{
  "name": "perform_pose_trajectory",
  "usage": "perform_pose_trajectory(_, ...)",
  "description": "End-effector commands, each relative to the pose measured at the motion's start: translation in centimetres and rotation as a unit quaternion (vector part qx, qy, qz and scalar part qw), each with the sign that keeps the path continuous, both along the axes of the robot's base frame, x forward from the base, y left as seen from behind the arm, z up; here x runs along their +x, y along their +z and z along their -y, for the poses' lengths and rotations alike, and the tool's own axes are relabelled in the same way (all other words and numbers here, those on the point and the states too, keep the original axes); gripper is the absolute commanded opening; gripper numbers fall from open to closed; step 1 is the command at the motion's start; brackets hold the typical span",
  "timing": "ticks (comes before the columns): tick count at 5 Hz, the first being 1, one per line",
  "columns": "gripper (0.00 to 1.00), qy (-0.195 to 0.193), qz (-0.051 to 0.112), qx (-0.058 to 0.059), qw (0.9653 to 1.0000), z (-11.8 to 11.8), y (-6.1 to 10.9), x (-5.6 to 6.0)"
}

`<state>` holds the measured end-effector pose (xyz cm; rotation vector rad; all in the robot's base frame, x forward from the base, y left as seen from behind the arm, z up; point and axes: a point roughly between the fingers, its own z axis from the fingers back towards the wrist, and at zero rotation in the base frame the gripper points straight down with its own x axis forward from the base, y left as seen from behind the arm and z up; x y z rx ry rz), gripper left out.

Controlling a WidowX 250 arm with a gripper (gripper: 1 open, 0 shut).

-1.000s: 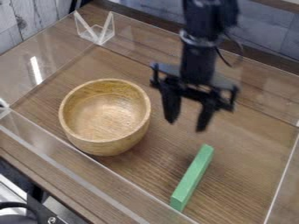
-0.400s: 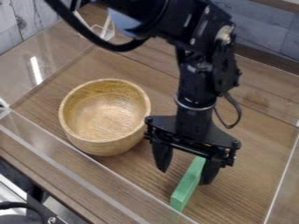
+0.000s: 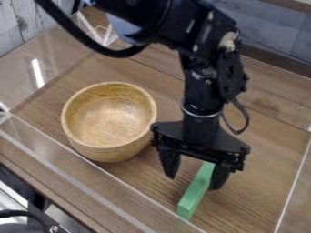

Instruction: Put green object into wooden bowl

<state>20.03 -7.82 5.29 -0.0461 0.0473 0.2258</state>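
A long bright green bar, the green object (image 3: 195,197), lies flat on the wooden table at the lower right, running up and to the right. My black gripper (image 3: 195,169) points straight down over its upper half, open, with one finger (image 3: 170,165) to the left and the other (image 3: 223,174) to the right of the bar. The upper end of the bar is hidden behind the gripper. Whether the fingertips touch the table is unclear. The round tan wooden bowl (image 3: 111,119) stands empty to the left, close to the left finger.
A clear plastic wall (image 3: 85,187) encloses the table along the front and sides. A small clear stand (image 3: 97,29) sits at the back left. The black arm (image 3: 206,64) rises from the gripper toward the top of the view.
The gripper has come forward and down from the middle of the table to straddle the green bar. Over the last half second it has held still.
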Motion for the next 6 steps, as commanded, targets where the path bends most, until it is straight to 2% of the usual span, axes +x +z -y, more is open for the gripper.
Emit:
perform_pose_trajectory(1, 1.0, 0.02, 0.016, 0.001, 0.9997, 0.2, -0.4, 0.8)
perform_pose_trajectory(3, 1.0, 0.005, 0.024, 0.009, 0.9997, -0.4, -0.9, 1.2)
perform_pose_trajectory(4, 1.0, 0.014, 0.026, 0.012, 0.9995, 0.5, -2.2, 1.2)
perform_pose_trajectory(5, 1.0, 0.01, 0.039, 0.016, 0.9991, 1.5, -2.7, 1.3)
perform_pose_trajectory(6, 1.0, 0.001, 0.044, 0.02, 0.9988, 1.9, -1.7, 1.4)
